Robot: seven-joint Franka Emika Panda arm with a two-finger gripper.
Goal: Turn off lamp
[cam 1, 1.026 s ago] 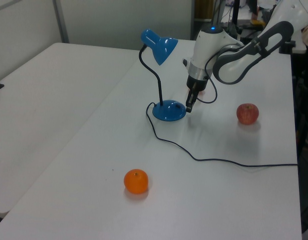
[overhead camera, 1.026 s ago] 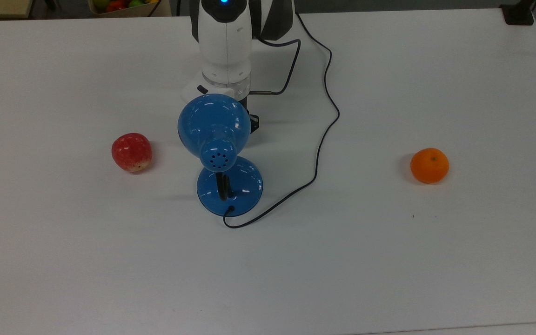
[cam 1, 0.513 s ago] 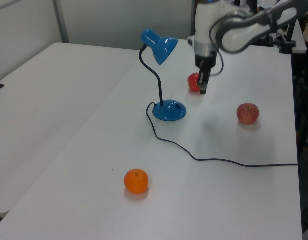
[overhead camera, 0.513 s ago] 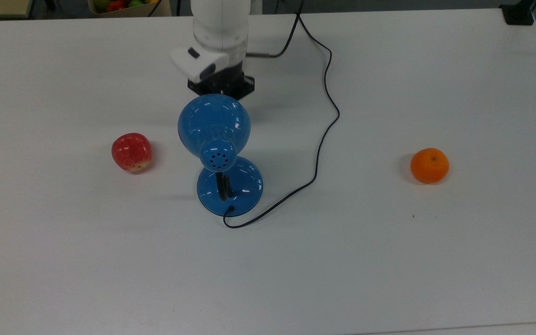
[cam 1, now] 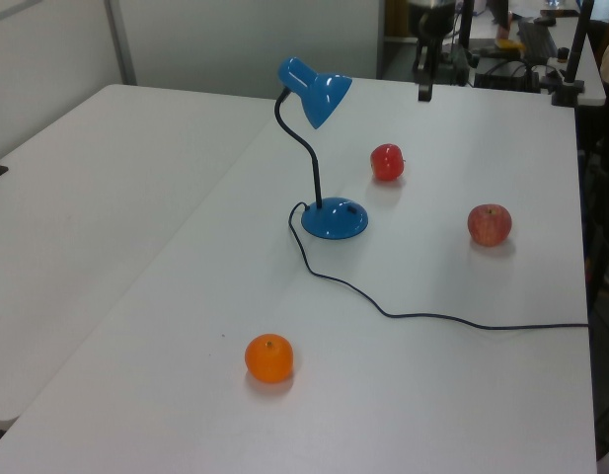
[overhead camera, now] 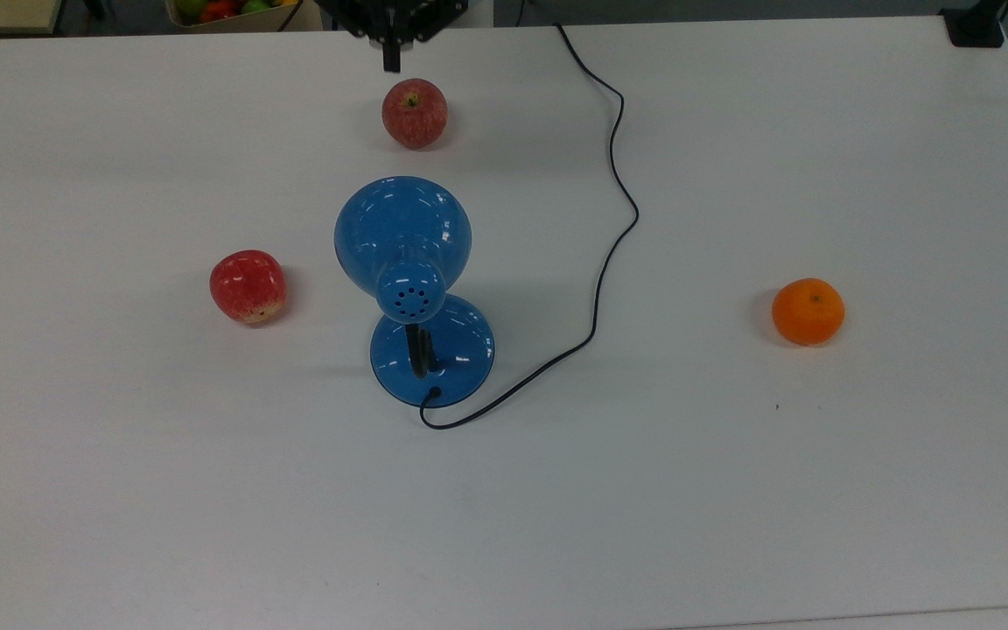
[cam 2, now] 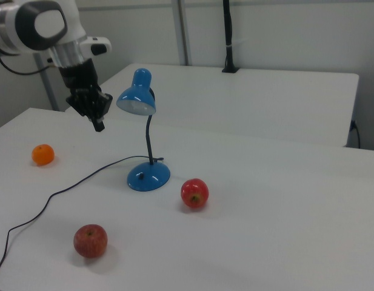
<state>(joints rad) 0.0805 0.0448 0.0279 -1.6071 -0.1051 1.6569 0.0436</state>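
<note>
You get one overhead view and two oblique views from opposite table ends, sharing the lamp.

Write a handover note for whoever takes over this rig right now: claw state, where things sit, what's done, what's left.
Claw: raised in the air, apart from the lamp, holding nothing; its fingers look closed.
Lamp: upright on the table, shade tilted down, cord trailing off the base.
Around it: two apples and an orange, all untouched.
Done: no glow shows under the shade in the right view, so the lamp looks off.
Left: confirm it is off; otherwise nothing obvious.
</note>
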